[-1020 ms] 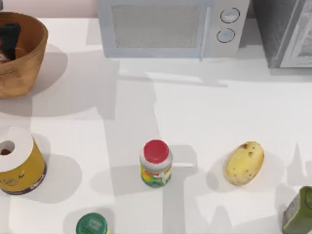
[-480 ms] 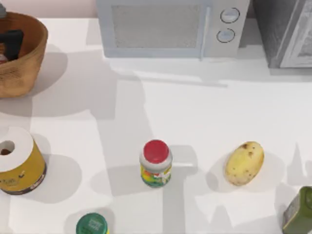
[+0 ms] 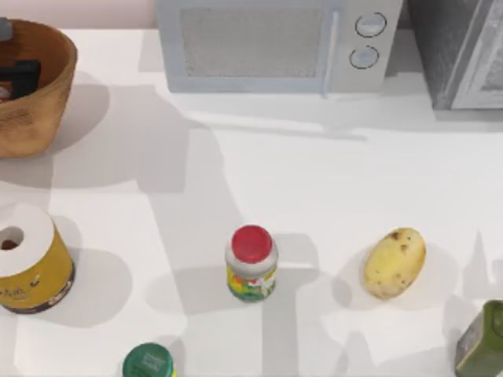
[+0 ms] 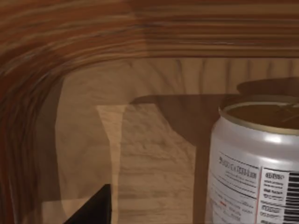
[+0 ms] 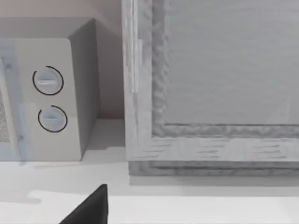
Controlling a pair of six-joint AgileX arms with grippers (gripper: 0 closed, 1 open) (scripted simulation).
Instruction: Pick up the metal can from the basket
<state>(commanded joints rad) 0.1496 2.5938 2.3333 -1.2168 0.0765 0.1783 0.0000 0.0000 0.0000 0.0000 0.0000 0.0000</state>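
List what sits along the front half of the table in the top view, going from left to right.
Large paper roll in a yellow wrapper → green-lidded jar → red-lidded jar → potato → dark green container at the right edge.

Large round wooden basket (image 3: 43,94) cut off by top view's left edge, with a dark gripper part (image 3: 17,77) inside it hiding most of the interior; jaw spacing unreadable. Small silver metal can with white label (image 4: 254,168) cropped at the left wrist view's edge, label print too small to read. Also clipped by top view edges: green-lidded jar (image 3: 148,363) at bottom, dark green container (image 3: 481,339) at lower right, grey cabinet (image 3: 460,51) at upper right.
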